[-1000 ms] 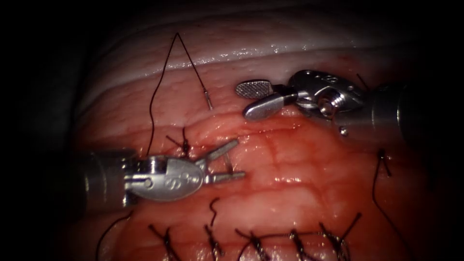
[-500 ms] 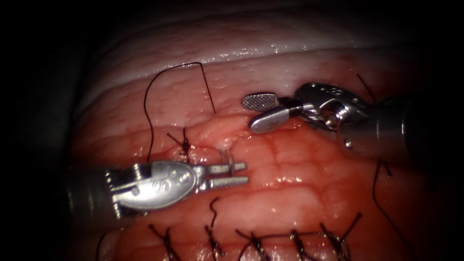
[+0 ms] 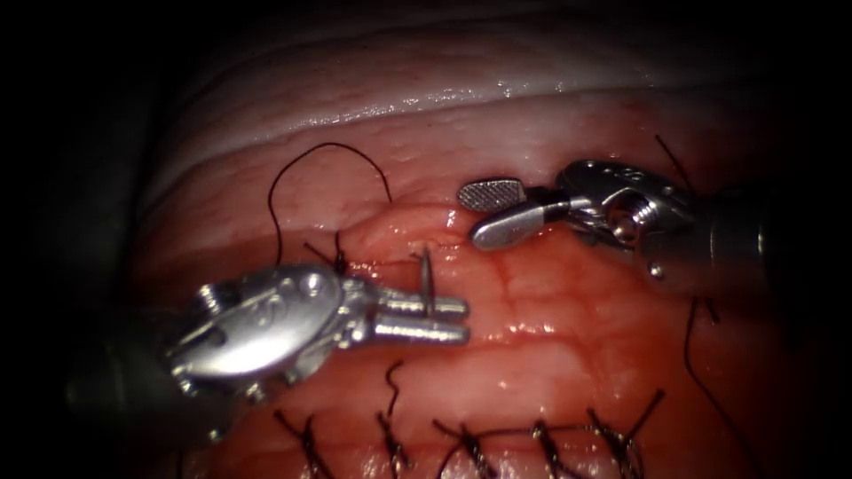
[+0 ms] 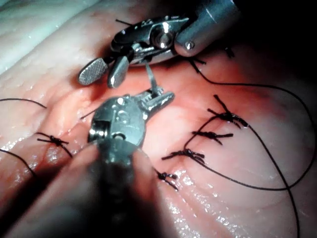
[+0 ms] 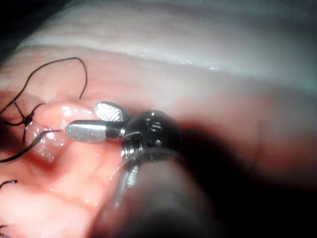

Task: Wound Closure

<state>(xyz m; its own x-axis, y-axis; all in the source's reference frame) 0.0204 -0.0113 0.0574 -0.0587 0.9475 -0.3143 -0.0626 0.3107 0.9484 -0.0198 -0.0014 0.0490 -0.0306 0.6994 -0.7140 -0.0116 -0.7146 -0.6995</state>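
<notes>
No legible brand or label appears; the left tool (image 3: 448,319) carries raised marks on its housing that cannot be read.

Left tool: jaws closed narrow on the needle (image 3: 427,273), gripping it near one end. The needle stands up from the jaws, its other end still in the tissue (image 3: 568,355). A second ago these jaws were spread wide with the needle's end already between them; they have since closed on the needle and the tool has shifted right.

Right tool (image 3: 493,213): jaws spread wide, holding nothing, over the upper edge of the wound. It has moved slightly right and down.

Thread (image 3: 306,168): now a low loop on the tissue, where earlier it rose in a tall peak.

The left wrist view adds the finished knots (image 4: 213,135) in a row beside a long thread loop. The right wrist view adds the ridged inner face of one right jaw.
</notes>
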